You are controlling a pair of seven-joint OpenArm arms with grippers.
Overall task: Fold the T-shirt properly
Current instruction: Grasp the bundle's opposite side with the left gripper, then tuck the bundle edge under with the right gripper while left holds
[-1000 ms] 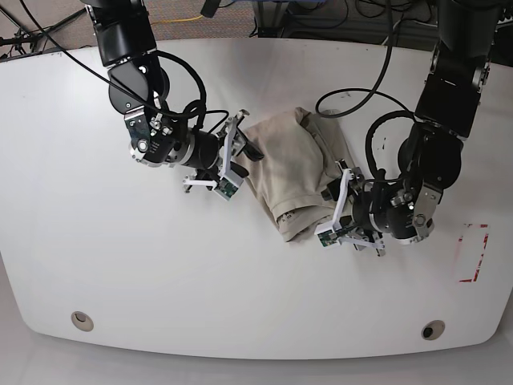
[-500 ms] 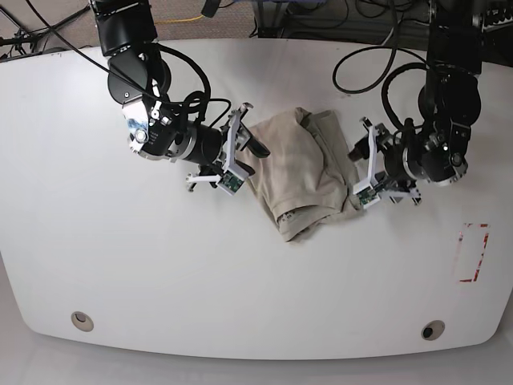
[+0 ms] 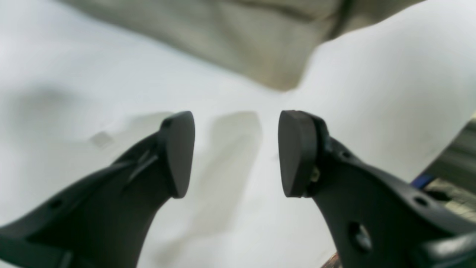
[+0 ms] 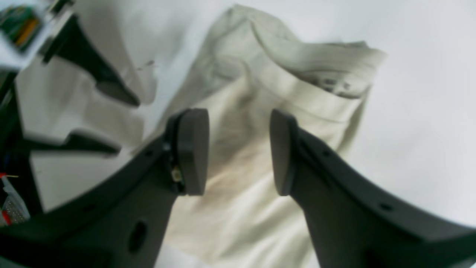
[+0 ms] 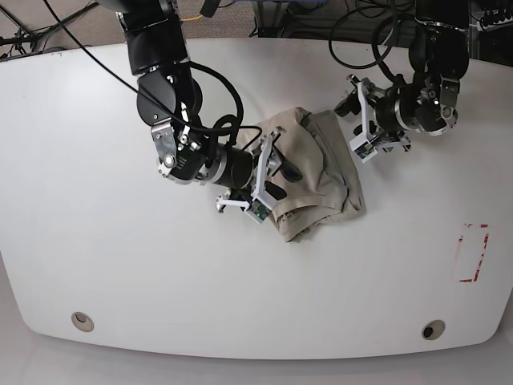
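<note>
**Both claws empty beside a bundled shirt**

The plain khaki-beige, wrinkled cotton T-shirt [image 5: 309, 172] is seen lying in a compact, uneven bundle near the middle of the white table [image 5: 96, 265], its layers doubled over and a lumpy fold showing at its lower end. The right claw [image 4: 238, 152] is held well above the shirt's nearer side with its jaws parted to a moderate gap and nothing between them; cloth is visible beneath the gap. This placement is judged to suit pinching or pressing a layer there. The left claw [image 3: 236, 154] is held above bare table just off the far side of the shirt [image 3: 238, 33], jaws likewise apart and empty. It is judged to be kept clear so that the bundle is not disturbed.
</note>
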